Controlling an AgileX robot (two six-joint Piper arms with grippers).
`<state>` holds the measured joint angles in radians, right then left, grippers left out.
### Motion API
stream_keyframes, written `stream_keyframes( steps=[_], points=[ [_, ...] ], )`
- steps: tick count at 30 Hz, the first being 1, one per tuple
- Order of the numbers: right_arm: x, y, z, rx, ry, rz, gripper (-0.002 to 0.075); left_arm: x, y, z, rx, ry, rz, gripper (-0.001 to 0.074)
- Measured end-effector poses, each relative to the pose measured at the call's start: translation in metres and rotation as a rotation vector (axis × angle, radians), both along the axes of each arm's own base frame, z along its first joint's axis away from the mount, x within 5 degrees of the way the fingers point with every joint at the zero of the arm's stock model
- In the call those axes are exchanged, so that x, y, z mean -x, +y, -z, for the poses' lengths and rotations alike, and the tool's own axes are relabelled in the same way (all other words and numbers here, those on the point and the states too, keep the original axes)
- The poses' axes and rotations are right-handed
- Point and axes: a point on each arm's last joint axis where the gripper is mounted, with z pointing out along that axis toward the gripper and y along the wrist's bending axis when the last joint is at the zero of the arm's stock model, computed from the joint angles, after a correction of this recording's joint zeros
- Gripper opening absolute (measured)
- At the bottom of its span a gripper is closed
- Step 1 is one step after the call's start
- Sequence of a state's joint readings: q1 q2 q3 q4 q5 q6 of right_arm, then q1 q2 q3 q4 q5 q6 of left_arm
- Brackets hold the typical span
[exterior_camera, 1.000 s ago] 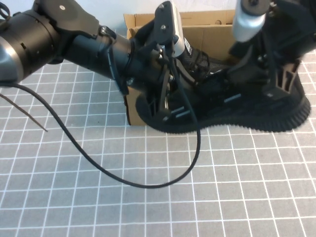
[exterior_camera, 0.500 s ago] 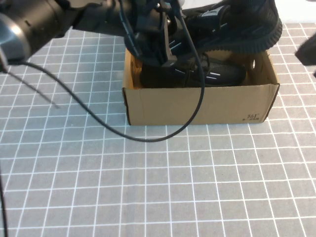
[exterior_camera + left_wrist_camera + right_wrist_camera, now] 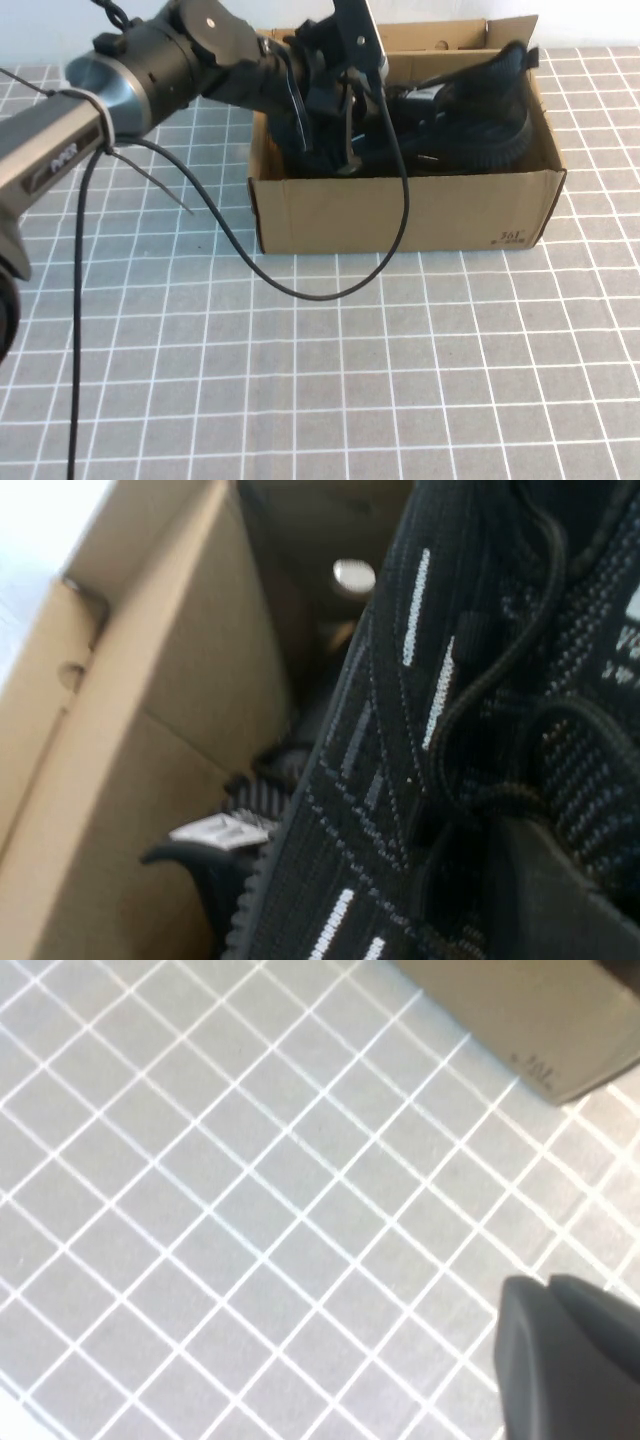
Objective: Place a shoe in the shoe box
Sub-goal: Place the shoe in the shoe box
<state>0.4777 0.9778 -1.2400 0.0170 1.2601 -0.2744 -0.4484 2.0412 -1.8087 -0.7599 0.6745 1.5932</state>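
Observation:
The brown cardboard shoe box (image 3: 400,212) stands open at the back of the table. A black knit shoe (image 3: 472,120) with white side dashes lies inside it, on top of a second matching shoe. My left gripper (image 3: 335,150) reaches into the box's left end and is shut on the upper shoe. In the left wrist view the shoe (image 3: 420,730) fills the picture beside the box wall (image 3: 150,730), with one finger (image 3: 545,890) pressed into the knit. My right gripper (image 3: 548,1290) is out of the high view, shut and empty over the table.
The lower shoe's heel and white tag (image 3: 215,832) show under the held shoe. A black cable (image 3: 300,290) loops from the left arm across the grid mat in front of the box. The box's corner (image 3: 520,1010) shows in the right wrist view.
My left gripper has lowered the shoe from above the box down into it, onto the other shoe. The right arm has withdrawn out of the high view.

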Motion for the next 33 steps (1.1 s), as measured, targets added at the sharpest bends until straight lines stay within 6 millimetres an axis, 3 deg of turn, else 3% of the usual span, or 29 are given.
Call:
stream_keyframes(
  steps=[7, 27, 33],
  points=[
    [0.011, -0.005, 0.010, 0.001, 0.011, -0.001, -0.0016, -0.006, -0.002, 0.013, -0.027, 0.003, 0.005, 0.0032],
    [0.001, 0.004, 0.013, -0.043, 0.010, -0.009, -0.0016, -0.022, -0.008, 0.059, -0.081, 0.033, 0.008, 0.0030],
    [0.000, 0.004, 0.013, -0.042, 0.011, -0.009, -0.0016, -0.023, -0.008, 0.062, -0.091, 0.024, 0.022, 0.0030]
  ],
)
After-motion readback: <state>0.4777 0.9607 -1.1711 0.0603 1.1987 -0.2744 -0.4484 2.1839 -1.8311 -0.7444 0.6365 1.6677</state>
